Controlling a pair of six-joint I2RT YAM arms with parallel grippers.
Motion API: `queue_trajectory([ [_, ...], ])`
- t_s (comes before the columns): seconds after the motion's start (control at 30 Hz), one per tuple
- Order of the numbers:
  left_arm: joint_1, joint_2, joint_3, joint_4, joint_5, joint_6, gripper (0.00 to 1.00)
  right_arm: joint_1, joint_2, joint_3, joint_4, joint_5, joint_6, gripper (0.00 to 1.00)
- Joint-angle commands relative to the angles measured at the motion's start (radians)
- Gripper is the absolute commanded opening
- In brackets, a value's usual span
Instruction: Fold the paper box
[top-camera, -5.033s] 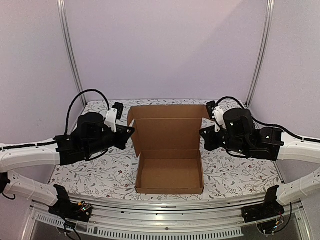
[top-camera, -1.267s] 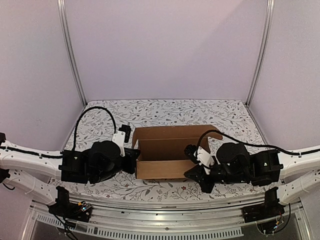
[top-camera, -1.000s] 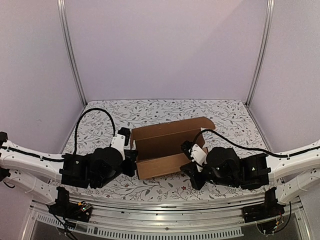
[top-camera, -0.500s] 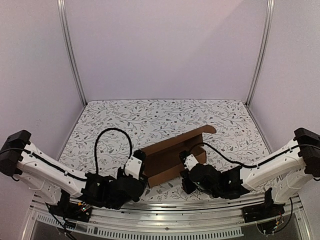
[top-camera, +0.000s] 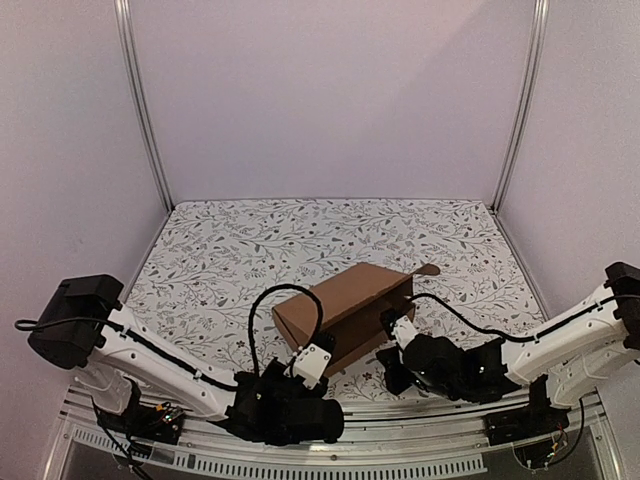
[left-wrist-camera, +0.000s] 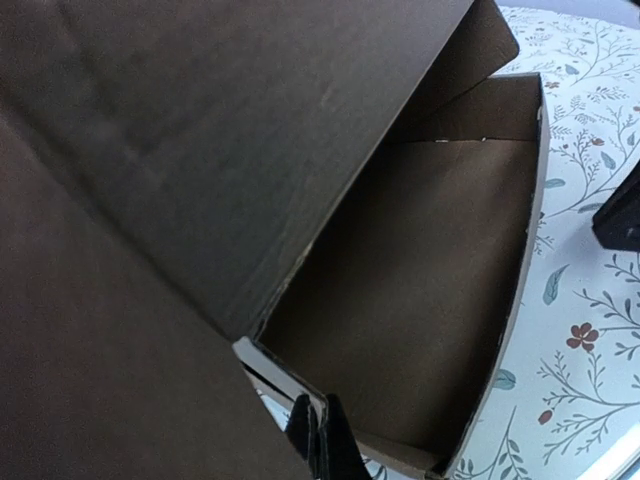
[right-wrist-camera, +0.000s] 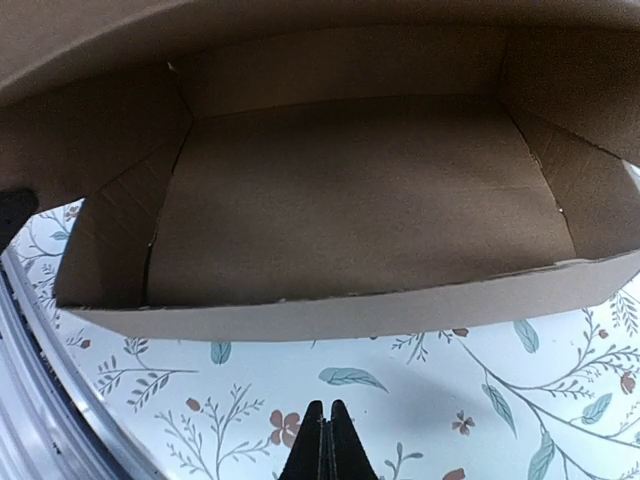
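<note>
Closed right claw (right-wrist-camera: 327, 440) near open paper box (right-wrist-camera: 350, 210), over floral table (right-wrist-camera: 420, 400).

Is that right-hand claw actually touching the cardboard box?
Apart. The right wrist view shows the shut right gripper short of the paper box, with flowered tablecloth showing between them.

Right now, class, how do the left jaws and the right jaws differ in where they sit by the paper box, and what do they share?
The left jaws sit right against the paper box; the right jaws sit short of it, with floral table cover showing between. The left jaws are at a wall corner; the right jaws face the middle of a long wall. Both are shut.
</note>
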Motion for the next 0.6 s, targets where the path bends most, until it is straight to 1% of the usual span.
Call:
queue_trajectory([
  [0.0, -0.009, -0.014, -0.032, -0.033, 0.049, 0.01, 0.0, 0.0, -0.194, -0.047, -0.1, -0.047, -0.016, 0.0],
  [0.13, -0.009, -0.005, -0.023, -0.03, 0.054, 0.023, 0.0, 0.001, -0.387, 0.002, -0.277, 0.0, -0.095, 0.0],
  [0.2, -0.009, 0.001, -0.017, -0.031, 0.054, 0.027, 0.0, 0.001, -0.474, 0.063, -0.376, 0.036, -0.156, 0.0],
  [0.27, -0.01, 0.004, -0.012, -0.034, 0.055, 0.027, 0.0, 0.0, -0.515, 0.138, -0.452, 0.073, -0.217, 0.0],
  [0.37, -0.01, 0.007, -0.005, -0.04, 0.055, 0.029, 0.0, 0.0, -0.523, 0.26, -0.501, 0.063, -0.323, 0.0],
  [0.43, -0.009, 0.01, -0.001, -0.043, 0.057, 0.031, 0.0, -0.006, -0.484, 0.345, -0.524, 0.028, -0.38, 0.0],
  [0.53, -0.01, 0.016, 0.008, -0.053, 0.058, 0.031, 0.0, -0.057, -0.401, 0.466, -0.546, -0.072, -0.439, 0.0],
  [0.57, -0.01, 0.017, 0.01, -0.056, 0.058, 0.03, 0.0, -0.086, -0.355, 0.494, -0.546, -0.132, -0.446, 0.0],
])
